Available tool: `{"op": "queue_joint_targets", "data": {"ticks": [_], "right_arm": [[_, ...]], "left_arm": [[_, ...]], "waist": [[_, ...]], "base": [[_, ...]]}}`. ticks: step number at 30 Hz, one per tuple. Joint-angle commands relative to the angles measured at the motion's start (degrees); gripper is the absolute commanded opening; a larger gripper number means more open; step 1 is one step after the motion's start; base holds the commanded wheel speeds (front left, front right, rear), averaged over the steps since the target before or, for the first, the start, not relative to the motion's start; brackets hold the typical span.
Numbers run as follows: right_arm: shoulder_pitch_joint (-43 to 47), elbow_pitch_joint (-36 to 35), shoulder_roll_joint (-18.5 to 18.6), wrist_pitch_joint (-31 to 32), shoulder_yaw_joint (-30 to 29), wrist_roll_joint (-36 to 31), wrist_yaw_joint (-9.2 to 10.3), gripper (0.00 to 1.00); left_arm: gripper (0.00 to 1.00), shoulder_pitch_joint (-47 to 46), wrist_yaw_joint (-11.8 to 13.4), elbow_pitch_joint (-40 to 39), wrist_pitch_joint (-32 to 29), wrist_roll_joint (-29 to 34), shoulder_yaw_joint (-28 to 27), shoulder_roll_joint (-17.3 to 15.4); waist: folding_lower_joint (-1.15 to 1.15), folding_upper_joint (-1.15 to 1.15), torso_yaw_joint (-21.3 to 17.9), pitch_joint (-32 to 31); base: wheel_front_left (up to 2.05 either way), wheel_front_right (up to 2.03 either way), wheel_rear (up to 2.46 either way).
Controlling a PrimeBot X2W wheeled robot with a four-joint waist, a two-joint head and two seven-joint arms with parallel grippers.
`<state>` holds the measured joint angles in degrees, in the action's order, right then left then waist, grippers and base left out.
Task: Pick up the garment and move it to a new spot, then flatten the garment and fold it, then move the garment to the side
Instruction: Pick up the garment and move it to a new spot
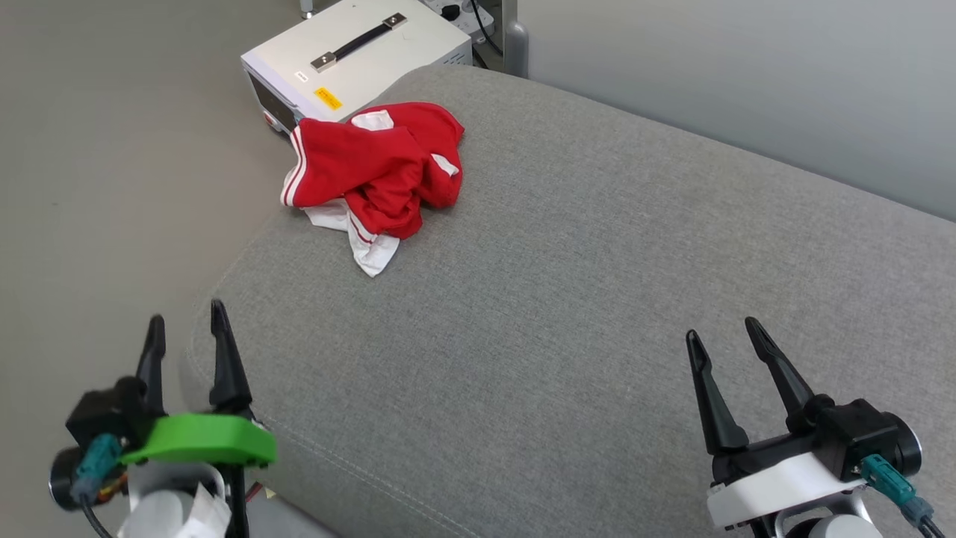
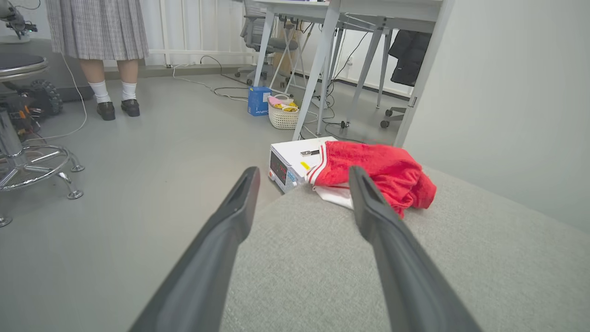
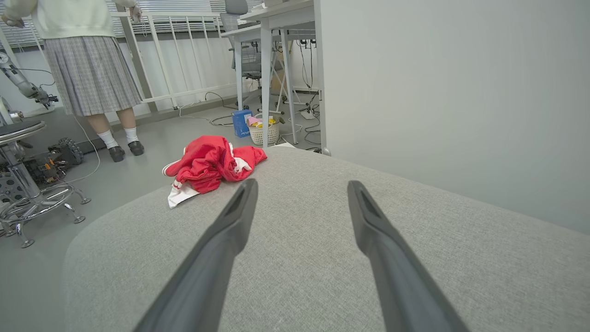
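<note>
The left claw (image 1: 187,314) and the right claw (image 1: 721,329) both hover spread apart and empty at the grey cushion's (image 1: 560,299) near side, with the crumpled red garment (image 1: 373,168) lying well ahead of them, closer to the left claw, beside a white box (image 1: 358,52).

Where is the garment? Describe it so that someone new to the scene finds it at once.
Start from the broad grey upholstered surface in front of the robot and go to its far left corner, next to the white box with a black handle. There lies the garment in a crumpled heap. It stands out as bright red cloth with white patches and red-and-white striped trim.
</note>
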<state>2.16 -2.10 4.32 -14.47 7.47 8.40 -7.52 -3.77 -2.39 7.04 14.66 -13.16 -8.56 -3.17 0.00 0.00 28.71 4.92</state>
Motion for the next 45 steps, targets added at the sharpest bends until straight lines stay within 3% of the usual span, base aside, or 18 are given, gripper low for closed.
{"op": "queue_joint_targets", "data": {"ticks": [1, 10, 19, 23, 30, 36, 41, 45], "right_arm": [[-1.2, -0.6, 1.0, -0.5, 0.3, -0.1, 0.03, 1.0], [-6.4, -3.0, 6.3, -0.5, 1.2, -0.9, 0.03, 1.0], [-10.4, -5.6, 8.8, -0.5, -1.7, -1.5, 0.03, 1.0], [-11.1, -6.6, 9.2, -0.5, -3.1, -1.8, 0.03, 1.0], [-12.2, -8.2, 10.2, -0.5, -5.7, -2.1, 0.03, 1.0], [-12.8, -9.0, 11.2, -0.5, -6.7, -2.1, 0.03, 1.0], [-13.2, -9.2, 11.8, -0.5, -6.2, -2.1, 0.03, 1.0], [-13.8, -9.1, 12.0, -0.5, -6.0, -2.0, 0.03, 1.0]], "left_arm": [[1.0, -3.4, -1.1, 0.0, 0.3, 0.7, -0.7, -0.6], [1.0, -20.1, -4.6, 4.0, 0.3, -0.7, -2.2, -8.3], [1.0, -36.3, -5.1, 10.6, -7.2, -8.4, 5.3, -19.8], [1.0, -41.3, -5.1, 14.3, -17.0, -15.1, 10.1, -24.7], [1.0, -46.6, -5.1, 17.6, -40.4, -28.2, 19.5, -33.1], [1.0, -48.3, -5.1, 18.9, -53.1, -34.8, 26.8, -37.2], [1.0, -49.1, -5.1, 23.4, -56.2, -35.5, 32.1, -37.4], [1.0, -50.0, -5.1, 29.0, -56.3, -36.5, 34.7, -35.5]], "waist": [[0.0, 0.0, -1.1, 1.6], [0.0, 0.0, -6.2, 9.8], [0.0, 0.0, -10.0, 17.4], [0.0, 0.0, -11.7, 19.7], [0.0, 0.0, -14.1, 23.2], [0.0, 0.0, -15.5, 25.6], [0.0, 0.0, -16.5, 27.4], [0.0, 0.0, -17.1, 29.2]], "base": [[0.0, 0.0, 0.0], [0.0, 0.0, 0.0], [0.0, 0.0, 0.0], [0.0, 0.0, 0.0], [0.0, 0.0, 0.0], [0.0, 0.0, 0.0], [0.0, 0.0, 0.0], [0.0, 0.0, 0.0]]}}
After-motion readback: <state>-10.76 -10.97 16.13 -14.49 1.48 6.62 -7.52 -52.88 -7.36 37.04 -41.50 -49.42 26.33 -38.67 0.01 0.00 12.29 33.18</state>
